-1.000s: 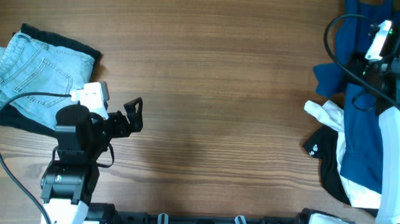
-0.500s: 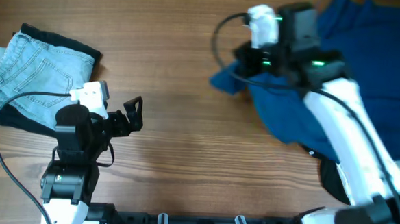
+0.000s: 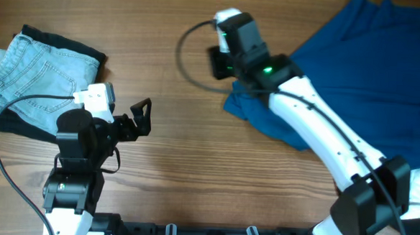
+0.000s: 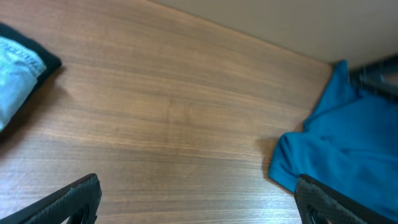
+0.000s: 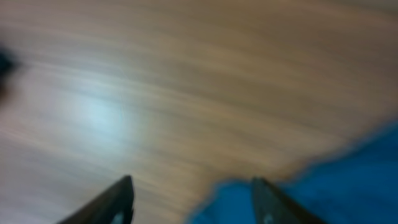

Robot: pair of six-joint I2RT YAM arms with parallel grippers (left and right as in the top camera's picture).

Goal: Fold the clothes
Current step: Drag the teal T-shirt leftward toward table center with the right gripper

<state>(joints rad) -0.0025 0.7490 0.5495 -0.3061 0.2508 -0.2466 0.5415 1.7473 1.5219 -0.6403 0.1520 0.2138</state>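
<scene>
Right wrist view blurred throughout; right gripper [image 5: 193,183] reduced to two dark finger stubs, apart, cut by the near edge; blue shirt [image 5: 323,180] a soft patch beside them, contact not readable. Overhead: shirt runs off the far and right edges, right arm [image 3: 317,135] lying across it; that gripper hidden under its wrist housing; black garment [image 3: 70,44] mostly buried under denim shorts [image 3: 32,72], shorts clipped at left edge. Left wrist view: left gripper [image 4: 198,186] fingers cut by the near edge; dark shape [image 4: 376,74] far right, too blurred to identify.
</scene>
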